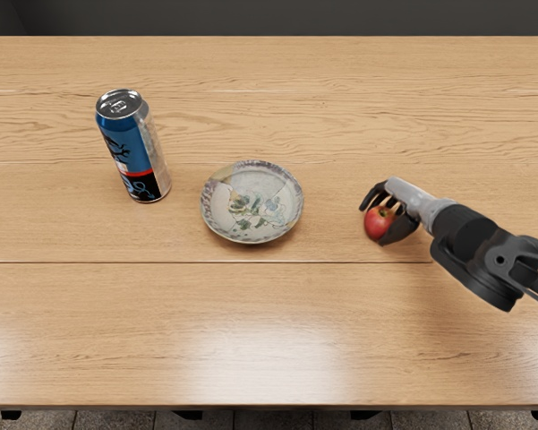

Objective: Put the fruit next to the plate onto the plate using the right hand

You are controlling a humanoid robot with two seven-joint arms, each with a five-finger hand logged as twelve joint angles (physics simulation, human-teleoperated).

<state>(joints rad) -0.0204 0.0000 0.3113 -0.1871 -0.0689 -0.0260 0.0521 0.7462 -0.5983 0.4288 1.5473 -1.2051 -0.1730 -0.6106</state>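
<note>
Apple [377,223] right of the plate [208,204] sits cupped in the right hand [399,210] — fingers [372,194] curled closely round it.

Right hand [389,213] curled around apple [377,223], right of plate [251,237]; can [132,146] left.

A wide wooden worktop [269,340] fills nearly the whole view, made of long pale oak-coloured planks whose grain and seams run from left to right, with one clear seam just below the middle. Soft light leaves pale glossy patches on the near planks, brightest toward the lower left and lower right. Behind the far edge is a narrow band of dark grey wall [269,16], and under the near edge a thin strip of grey tiled floor [116,419] shows.
</note>
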